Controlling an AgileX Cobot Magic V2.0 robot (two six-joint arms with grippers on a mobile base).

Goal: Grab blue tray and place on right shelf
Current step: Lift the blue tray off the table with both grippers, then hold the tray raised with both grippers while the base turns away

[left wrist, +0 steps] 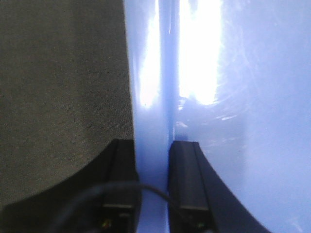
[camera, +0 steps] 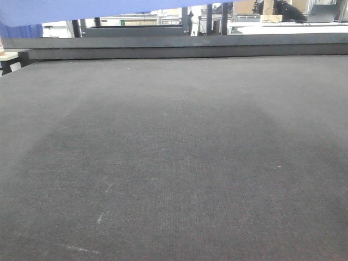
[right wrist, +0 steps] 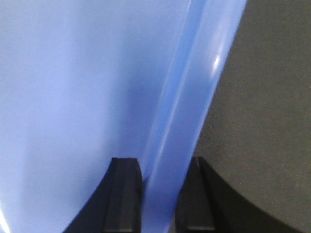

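The blue tray (camera: 81, 11) shows as a light periwinkle strip along the top left edge of the front view, held above the dark table. In the left wrist view my left gripper (left wrist: 151, 145) is shut on the tray's left rim (left wrist: 151, 97), one finger outside and one inside the tray (left wrist: 262, 121). In the right wrist view my right gripper (right wrist: 163, 162) is shut on the tray's right rim (right wrist: 194, 107), with the tray floor (right wrist: 73, 97) to the left. The right shelf is out of view.
A dark woven table top (camera: 174, 163) fills the front view and shows under the tray (left wrist: 58, 87) in both wrist views (right wrist: 267, 121). A dark rail (camera: 185, 48) runs along the table's far edge, with room clutter behind it.
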